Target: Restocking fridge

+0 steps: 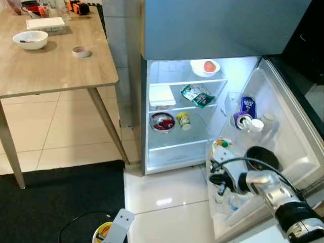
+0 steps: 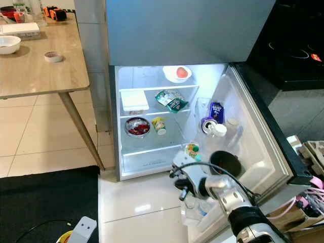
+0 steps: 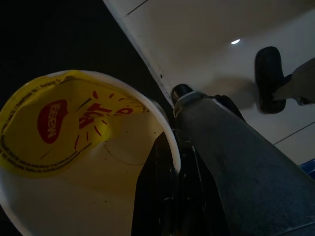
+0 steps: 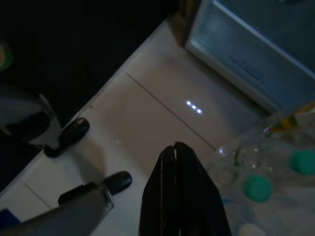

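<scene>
Reaching our right gripper (image 4: 175,147), fingers pressed together, beside the fridge door (image 1: 298,136).
Our left gripper (image 3: 170,196) grips a noodle cup (image 3: 74,147).

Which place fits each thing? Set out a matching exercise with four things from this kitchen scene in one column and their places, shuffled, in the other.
Things:
1. white bowl with a peach
2. blue milk carton
3. roll of tape
4. bowl of red fruit

Places:
A. wooden table
B. fridge top shelf
C. fridge door rack
D. fridge lower shelf

Pairs: 1-B, 2-C, 3-A, 4-D
</scene>
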Motion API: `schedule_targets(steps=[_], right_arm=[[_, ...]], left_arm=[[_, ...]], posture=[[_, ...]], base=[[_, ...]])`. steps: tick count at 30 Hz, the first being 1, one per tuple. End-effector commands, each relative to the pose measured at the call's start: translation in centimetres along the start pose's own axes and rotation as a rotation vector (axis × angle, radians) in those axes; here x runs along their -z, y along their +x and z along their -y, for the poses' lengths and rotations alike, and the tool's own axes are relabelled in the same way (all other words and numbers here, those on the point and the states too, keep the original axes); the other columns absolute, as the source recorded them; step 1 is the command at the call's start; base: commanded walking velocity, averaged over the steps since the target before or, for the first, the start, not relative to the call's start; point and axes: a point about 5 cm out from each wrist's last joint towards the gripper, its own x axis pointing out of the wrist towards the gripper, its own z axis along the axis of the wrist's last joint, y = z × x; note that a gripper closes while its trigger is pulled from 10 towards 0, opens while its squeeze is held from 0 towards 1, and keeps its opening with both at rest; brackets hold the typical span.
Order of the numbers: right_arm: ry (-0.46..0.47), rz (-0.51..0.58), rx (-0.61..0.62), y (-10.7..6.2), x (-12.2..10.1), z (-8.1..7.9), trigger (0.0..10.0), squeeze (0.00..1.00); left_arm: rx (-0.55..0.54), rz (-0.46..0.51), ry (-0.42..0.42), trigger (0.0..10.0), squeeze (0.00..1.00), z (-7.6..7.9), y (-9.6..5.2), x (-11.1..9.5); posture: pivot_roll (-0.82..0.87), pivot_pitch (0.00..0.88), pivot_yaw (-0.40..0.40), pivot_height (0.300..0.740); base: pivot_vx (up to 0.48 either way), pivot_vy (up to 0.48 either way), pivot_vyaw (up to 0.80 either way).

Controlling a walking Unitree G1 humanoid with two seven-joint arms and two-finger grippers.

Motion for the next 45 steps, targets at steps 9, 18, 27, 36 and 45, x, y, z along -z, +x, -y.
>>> schedule_targets(steps=[9,18,27,36,45], right_arm=[[0.113,-0.126,0.378,-1.9,2.4,3.8,10.0,0.00],[0.159,-0.178,0.555,-3.7,3.9,5.9,10.0,0.00],[0.181,-0.222,0.671,-5.5,5.6,6.9,10.0,0.00],[0.452,-0.248,0.479,-1.6,11.2,-1.0,10.0,0.00],[0.643,-0.401,0.431,-2.0,16.7,-7.0,10.0,0.00]], left_arm=[[0.018,-0.085,0.006,10.0,0.00,0.4,-0.2,2.3],[0.017,-0.088,0.015,10.0,0.00,0.3,-0.2,2.4],[0.018,-0.090,0.026,10.0,0.00,0.3,-0.2,2.4],[0.013,-0.085,0.023,10.0,0.00,0.3,-0.2,2.3],[-0.002,-0.084,0.043,10.0,0.00,0.1,-0.2,2.1]], posture=[[-0.04,0.000,-0.077,0.740],[-0.03,0.000,-0.069,0.740],[-0.03,0.000,-0.069,0.740],[-0.03,0.000,-0.069,0.740],[-0.02,0.000,-0.063,0.740]], base=[[0.000,0.000,0.00],[0.000,0.000,0.00],[0.000,0.000,0.00],[0.000,0.000,0.00],[0.000,0.000,0.55]])
